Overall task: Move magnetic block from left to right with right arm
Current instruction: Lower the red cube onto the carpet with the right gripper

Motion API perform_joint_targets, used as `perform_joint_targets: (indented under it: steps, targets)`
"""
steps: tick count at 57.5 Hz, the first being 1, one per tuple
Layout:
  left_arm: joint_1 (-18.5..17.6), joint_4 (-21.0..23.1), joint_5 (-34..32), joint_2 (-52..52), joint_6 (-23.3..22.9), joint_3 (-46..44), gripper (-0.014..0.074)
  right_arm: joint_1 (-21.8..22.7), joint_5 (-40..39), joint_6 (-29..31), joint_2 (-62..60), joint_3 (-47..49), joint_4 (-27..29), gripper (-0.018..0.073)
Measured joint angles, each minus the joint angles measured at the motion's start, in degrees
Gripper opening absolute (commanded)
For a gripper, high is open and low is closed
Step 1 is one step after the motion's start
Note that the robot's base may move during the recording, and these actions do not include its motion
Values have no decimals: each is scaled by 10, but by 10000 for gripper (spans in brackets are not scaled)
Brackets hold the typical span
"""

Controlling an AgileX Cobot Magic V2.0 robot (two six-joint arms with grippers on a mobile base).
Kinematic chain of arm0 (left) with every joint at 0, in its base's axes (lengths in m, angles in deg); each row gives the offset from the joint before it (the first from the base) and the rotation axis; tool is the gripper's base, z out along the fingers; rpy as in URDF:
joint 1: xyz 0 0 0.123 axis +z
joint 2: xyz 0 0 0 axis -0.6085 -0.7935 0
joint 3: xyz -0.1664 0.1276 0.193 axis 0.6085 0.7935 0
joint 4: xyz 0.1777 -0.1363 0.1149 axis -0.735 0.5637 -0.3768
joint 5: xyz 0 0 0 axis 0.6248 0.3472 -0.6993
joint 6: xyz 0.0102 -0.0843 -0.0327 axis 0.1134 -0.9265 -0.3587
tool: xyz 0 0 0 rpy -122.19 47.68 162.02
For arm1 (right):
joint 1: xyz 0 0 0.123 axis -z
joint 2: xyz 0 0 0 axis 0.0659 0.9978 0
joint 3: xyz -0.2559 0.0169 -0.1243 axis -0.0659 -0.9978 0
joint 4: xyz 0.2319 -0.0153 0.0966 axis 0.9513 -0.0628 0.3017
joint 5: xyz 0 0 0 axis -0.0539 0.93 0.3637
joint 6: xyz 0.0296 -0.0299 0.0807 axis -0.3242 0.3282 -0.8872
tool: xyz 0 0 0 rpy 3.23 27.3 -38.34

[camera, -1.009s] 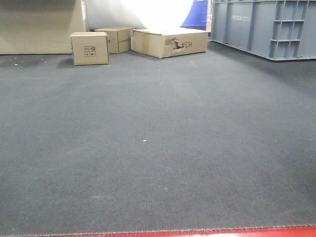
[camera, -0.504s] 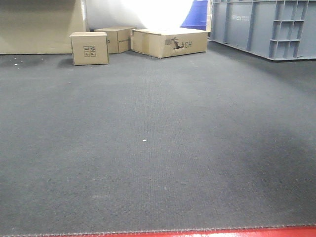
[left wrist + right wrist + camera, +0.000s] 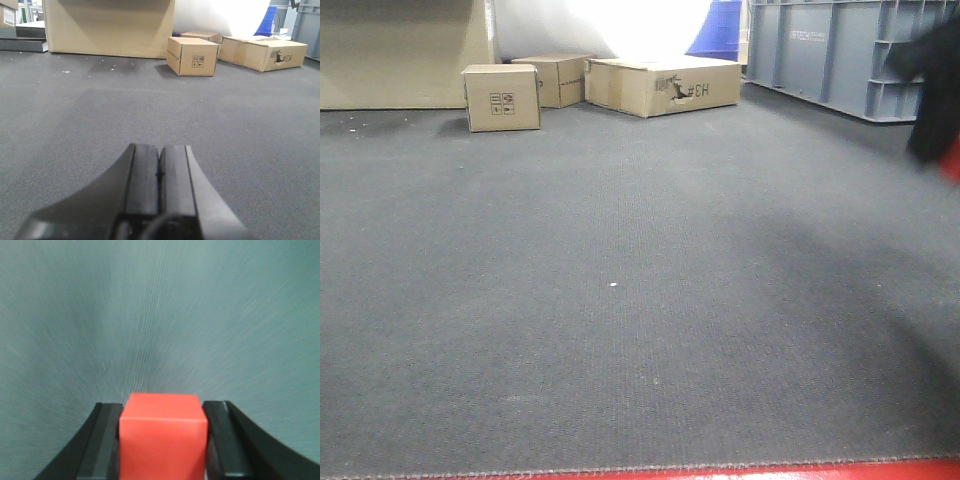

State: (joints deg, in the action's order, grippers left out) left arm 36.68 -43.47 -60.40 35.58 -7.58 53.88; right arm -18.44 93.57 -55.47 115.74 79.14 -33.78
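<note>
The magnetic block [image 3: 163,435], a bright-red cube, sits between the two black fingers of my right gripper [image 3: 163,407], which is shut on it above the grey carpet. The carpet under it is streaked with motion blur. In the front view the right arm [image 3: 935,95] shows as a dark blurred shape at the right edge, with a red smear just below it. My left gripper [image 3: 160,167] points level forward, well above the carpet, its fingers pressed together with nothing between them.
Three brown cardboard boxes [image 3: 501,97] [image 3: 555,78] [image 3: 663,85] stand at the back. A large blue-grey crate [image 3: 830,55] fills the back right. A big cardboard box [image 3: 107,25] stands far left. A red strip [image 3: 720,471] runs along the carpet's near edge.
The right arm has swung into the front view at the right edge, blurred. Its shadow has spread over the right part of the carpet.
</note>
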Motion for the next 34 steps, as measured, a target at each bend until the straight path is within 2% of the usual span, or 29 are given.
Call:
perform_joint_targets:
  steps: [26,29,34]
  targets:
    - [0,0,0,0,0,0,-126,0,-6,0,90,1,0,124]
    - [0,0,0,0,0,0,-126,0,-6,0,91,1,0,137]
    - [0,0,0,0,0,0,-126,0,-7,0,91,1,1,210]
